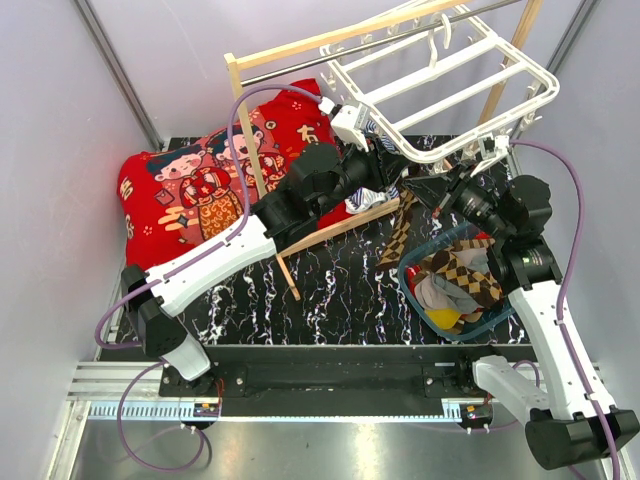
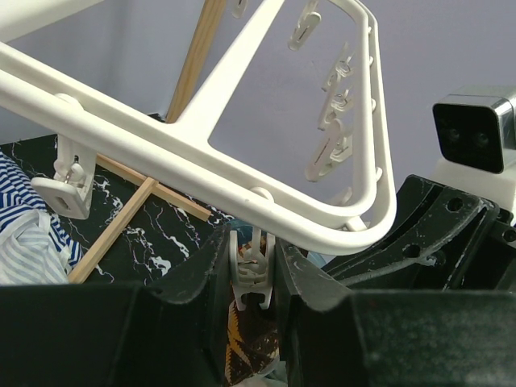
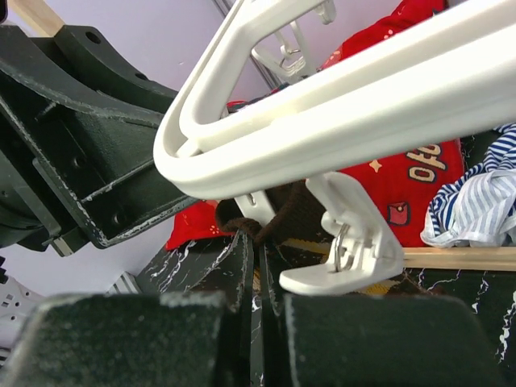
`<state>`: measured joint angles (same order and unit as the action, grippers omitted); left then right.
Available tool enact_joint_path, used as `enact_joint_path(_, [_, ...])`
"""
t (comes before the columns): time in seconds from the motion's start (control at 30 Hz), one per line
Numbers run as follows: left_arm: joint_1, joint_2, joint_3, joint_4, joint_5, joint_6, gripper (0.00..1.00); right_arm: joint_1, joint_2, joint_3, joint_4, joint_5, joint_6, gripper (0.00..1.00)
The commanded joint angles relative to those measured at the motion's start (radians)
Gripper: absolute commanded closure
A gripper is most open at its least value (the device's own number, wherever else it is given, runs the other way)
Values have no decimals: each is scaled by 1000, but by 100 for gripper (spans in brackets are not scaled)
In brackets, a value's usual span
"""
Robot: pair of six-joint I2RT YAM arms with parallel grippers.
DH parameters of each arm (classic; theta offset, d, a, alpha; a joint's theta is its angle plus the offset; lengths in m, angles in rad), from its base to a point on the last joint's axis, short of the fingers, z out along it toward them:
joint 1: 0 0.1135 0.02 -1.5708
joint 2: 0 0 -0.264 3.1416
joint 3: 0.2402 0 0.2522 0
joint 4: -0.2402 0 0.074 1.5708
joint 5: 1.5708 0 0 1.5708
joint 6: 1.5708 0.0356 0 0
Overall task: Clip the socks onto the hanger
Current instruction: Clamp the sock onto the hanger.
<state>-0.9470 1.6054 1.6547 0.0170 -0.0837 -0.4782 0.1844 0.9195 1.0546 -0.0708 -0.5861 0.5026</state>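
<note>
On black marble bench point(image 1: 330, 290), between grey walls: reaching up and inward with both arms to the hanger point(image 1: 440, 90) corner. Squeezing a peg point(image 2: 251, 280) with left gripper point(image 2: 252, 260), pinching brown sock point(image 3: 276, 213) edge with right gripper point(image 3: 258, 246), tight under frame.

The hanger point(image 1: 470, 80) is hanging at the back from the rack point(image 1: 300, 50). A cushion point(image 1: 190, 185) is lying to its left, and a tub point(image 1: 472, 335) holding socks point(image 1: 465, 270) is sitting right, nearer the arms.

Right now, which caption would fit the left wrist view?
Left gripper grips a white clip under the hanger corner, checkered sock just below.
</note>
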Motion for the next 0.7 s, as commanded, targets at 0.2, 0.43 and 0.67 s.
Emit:
enact_joint_path(0.2, [2,-7,40,20,19,27,96,16,16,81,62,19,-10,100])
enact_joint_path(0.43, [2,-15,40,8,10,44,78,20,25,88,101,14,-6,86])
enact_joint_path(0.67, [8,-30,37,0,-33,75,50,20,-1,79,75,19,-32,37])
